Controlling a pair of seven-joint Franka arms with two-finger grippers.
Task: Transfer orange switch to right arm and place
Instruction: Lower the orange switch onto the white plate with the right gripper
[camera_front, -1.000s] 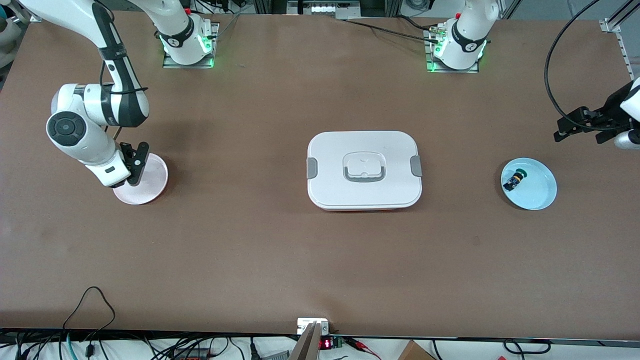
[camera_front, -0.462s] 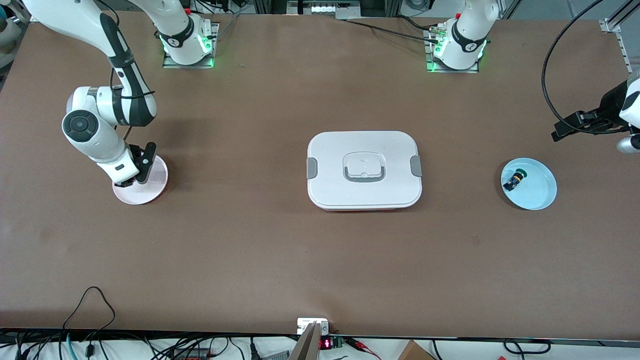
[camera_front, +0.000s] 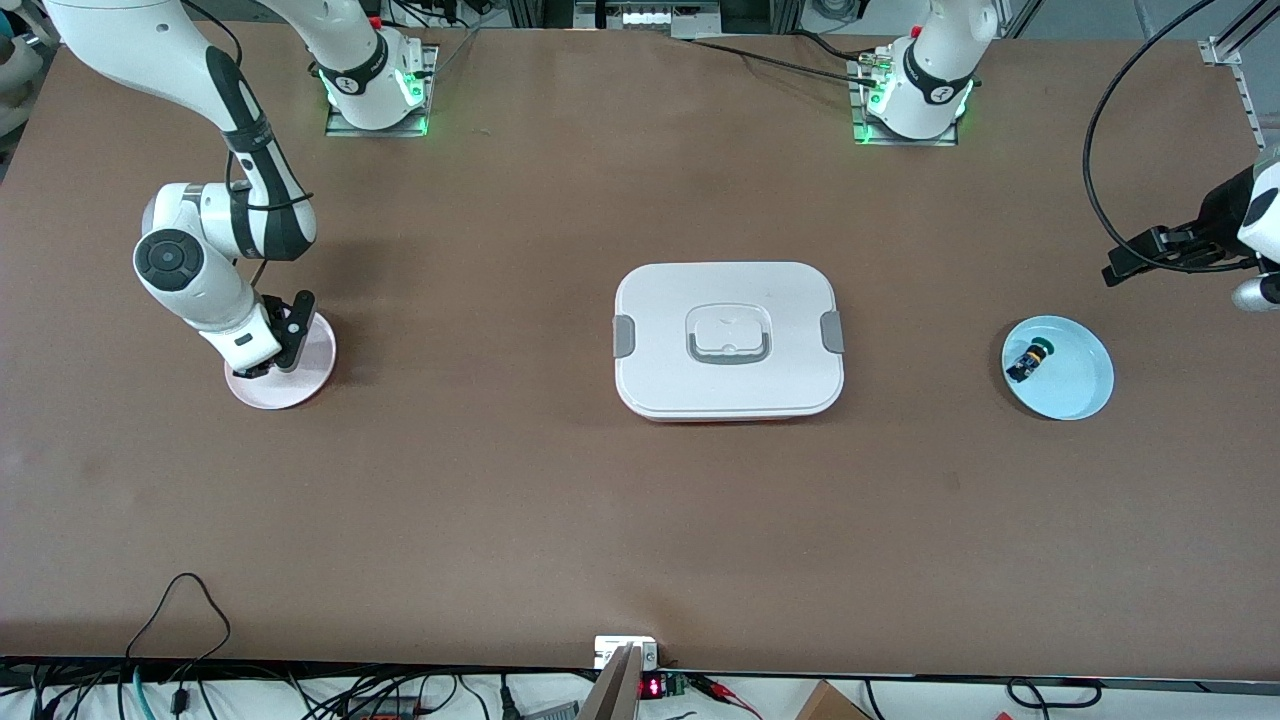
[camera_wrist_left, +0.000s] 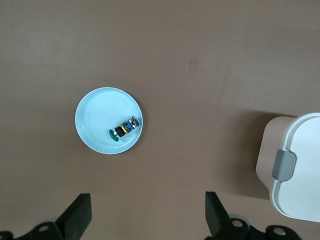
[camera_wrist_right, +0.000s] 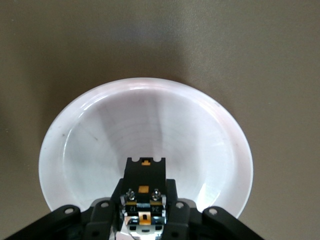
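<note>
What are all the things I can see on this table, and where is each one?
Orange switch: one, black with orange marks, held in the right gripper over the pink plate.
Pink plate: one, pale pink, toward the right arm's end of the table.
Lidded box: one, white with grey clips, mid-table.
Blue plate: one, light blue, toward the left arm's end.
Green-capped switch: one, black and blue, lying in the blue plate.
Right gripper: black, shut on the orange switch, low over the pink plate.
Left gripper: black, open, waiting above the table beside the blue plate.

Even overhead light, soft shadows, glare on pink plate.
</note>
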